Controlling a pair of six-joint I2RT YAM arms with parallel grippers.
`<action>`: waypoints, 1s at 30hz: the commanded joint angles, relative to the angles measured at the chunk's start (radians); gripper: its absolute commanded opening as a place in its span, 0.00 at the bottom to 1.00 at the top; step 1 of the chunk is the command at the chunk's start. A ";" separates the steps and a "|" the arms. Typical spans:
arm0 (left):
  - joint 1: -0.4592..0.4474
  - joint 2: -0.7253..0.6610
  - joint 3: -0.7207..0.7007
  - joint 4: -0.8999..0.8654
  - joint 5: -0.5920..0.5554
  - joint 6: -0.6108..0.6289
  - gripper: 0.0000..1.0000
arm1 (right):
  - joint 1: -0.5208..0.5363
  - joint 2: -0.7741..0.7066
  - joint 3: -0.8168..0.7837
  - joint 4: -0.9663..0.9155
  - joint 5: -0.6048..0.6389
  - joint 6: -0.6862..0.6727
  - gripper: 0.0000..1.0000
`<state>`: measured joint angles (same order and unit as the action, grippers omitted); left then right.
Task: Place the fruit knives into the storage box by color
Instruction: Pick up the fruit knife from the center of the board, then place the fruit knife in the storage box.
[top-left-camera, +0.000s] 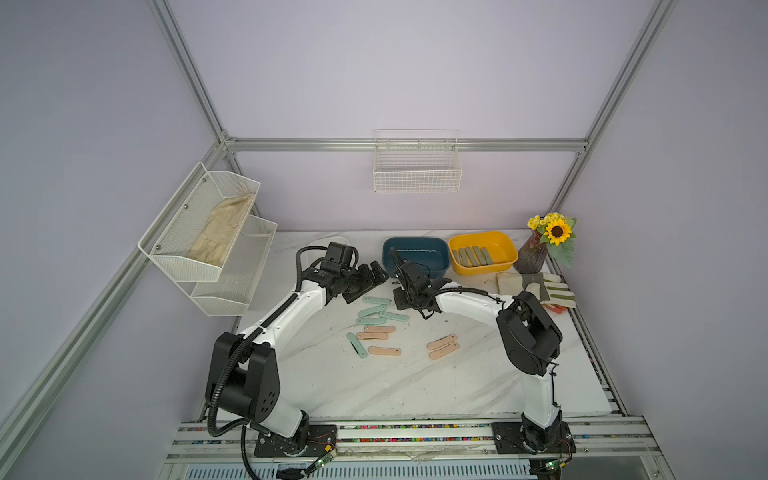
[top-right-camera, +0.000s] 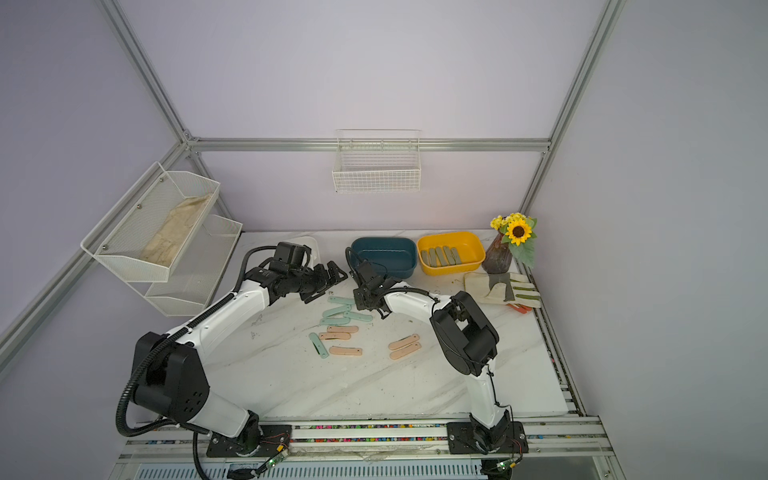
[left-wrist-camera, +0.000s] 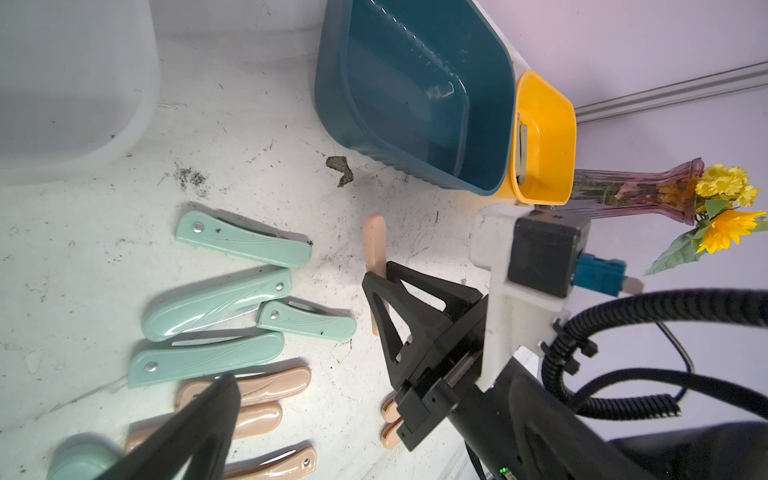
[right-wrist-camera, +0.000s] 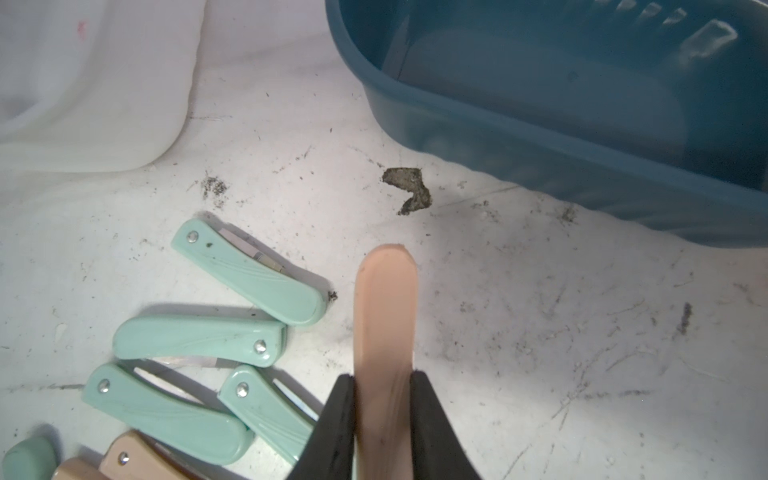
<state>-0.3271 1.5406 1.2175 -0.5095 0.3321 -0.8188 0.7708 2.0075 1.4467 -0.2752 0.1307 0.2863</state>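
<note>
Grey knives (top-left-camera: 471, 256) line the yellow bin (top-left-camera: 506, 249), centre right; blue bin (top-left-camera: 415, 240) alongside. Right gripper (right-wrist-camera: 384, 395) pinches a pink knife (right-wrist-camera: 386, 307); left gripper (top-left-camera: 368, 286) gapes over marble table (top-left-camera: 374, 386).

This looks like a robotics lab test cell rather than a home. Bare aluminium framing (top-left-camera: 407, 145) and blank lilac panels (top-left-camera: 395, 75) box in a marble-look worktop (top-left-camera: 374, 386). A left arm (top-left-camera: 286, 316) and a right arm (top-left-camera: 469, 305) are bolted to a rail (top-left-camera: 415, 428) along the worktop's near edge, with wiring exposed. At the worktop's far edge stand household props: a blue tub (top-left-camera: 428, 257), a yellow tub (top-left-camera: 498, 245) and a vase of sunflowers (top-left-camera: 534, 251).
</note>
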 joint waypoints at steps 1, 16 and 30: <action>0.006 0.000 0.043 0.033 0.019 -0.006 1.00 | 0.001 -0.030 0.026 -0.016 -0.005 0.011 0.24; 0.015 0.029 0.126 0.013 -0.006 0.007 1.00 | -0.035 -0.086 0.152 -0.037 -0.022 0.020 0.25; 0.059 0.078 0.191 0.012 0.029 0.016 1.00 | -0.136 0.126 0.380 0.057 -0.086 0.175 0.26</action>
<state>-0.2756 1.6062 1.3117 -0.5121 0.3351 -0.8188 0.6392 2.0785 1.7962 -0.2428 0.0635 0.3981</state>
